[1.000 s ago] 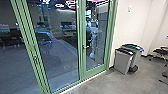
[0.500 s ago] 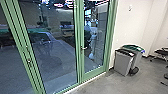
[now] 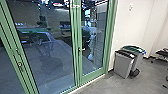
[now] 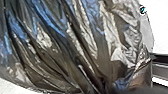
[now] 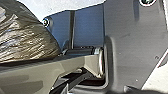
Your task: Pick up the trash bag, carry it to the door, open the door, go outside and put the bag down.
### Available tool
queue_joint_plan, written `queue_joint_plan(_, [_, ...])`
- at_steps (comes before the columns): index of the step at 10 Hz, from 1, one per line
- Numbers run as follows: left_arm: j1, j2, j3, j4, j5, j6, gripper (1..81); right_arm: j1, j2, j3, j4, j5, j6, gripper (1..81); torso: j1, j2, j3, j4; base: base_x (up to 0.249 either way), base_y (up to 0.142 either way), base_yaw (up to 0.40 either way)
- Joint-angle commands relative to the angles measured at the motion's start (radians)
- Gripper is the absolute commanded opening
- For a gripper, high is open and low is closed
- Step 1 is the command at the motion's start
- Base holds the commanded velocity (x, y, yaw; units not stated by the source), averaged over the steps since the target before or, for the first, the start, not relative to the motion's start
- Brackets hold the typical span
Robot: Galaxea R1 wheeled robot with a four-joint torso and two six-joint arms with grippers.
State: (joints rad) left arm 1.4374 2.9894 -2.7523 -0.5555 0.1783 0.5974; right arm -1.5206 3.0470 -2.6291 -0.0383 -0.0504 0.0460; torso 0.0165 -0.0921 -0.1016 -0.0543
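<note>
The trash bag (image 4: 82, 45), dark and shiny, hangs in long folds that draw together at my left gripper (image 4: 106, 86), which is shut on its gathered neck. A bulging side of the same trash bag (image 5: 22, 35) shows in the right wrist view, beside the robot's own jointed bar and dark plate. In the head view, the green-framed glass door (image 3: 94, 42) stands closed, with a lever handle (image 3: 81, 49) on its left stile. I cannot tell how my right gripper stands.
Two grey bins, one with a dark top (image 3: 123, 63) and one with a green lid (image 3: 135, 49), stand against the white wall right of the door. A dark chair (image 3: 161, 53) is at the far right. Another green post with a lock (image 3: 20, 65) rises at the left.
The head camera has moved with the robot, so the whole scene is shifted; the door posts now appear farther left. The door remains closed.
</note>
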Motion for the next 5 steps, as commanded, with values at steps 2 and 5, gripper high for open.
queue_joint_plan(2, [-0.054,-0.002,0.0,0.003,0.081,0.002,1.0,0.047,0.012,0.008,-0.011,-0.061,-0.008,81.1,0.0,0.0,0.0,0.0,0.18,-0.114,0.0])
queue_joint_plan(5, [-0.053,-0.002,0.0,0.003,0.081,0.001,1.0,0.049,0.014,0.008,-0.011,-0.062,-0.008,81.1,0.0,0.0,0.0,0.0,0.18,-0.11,0.0])
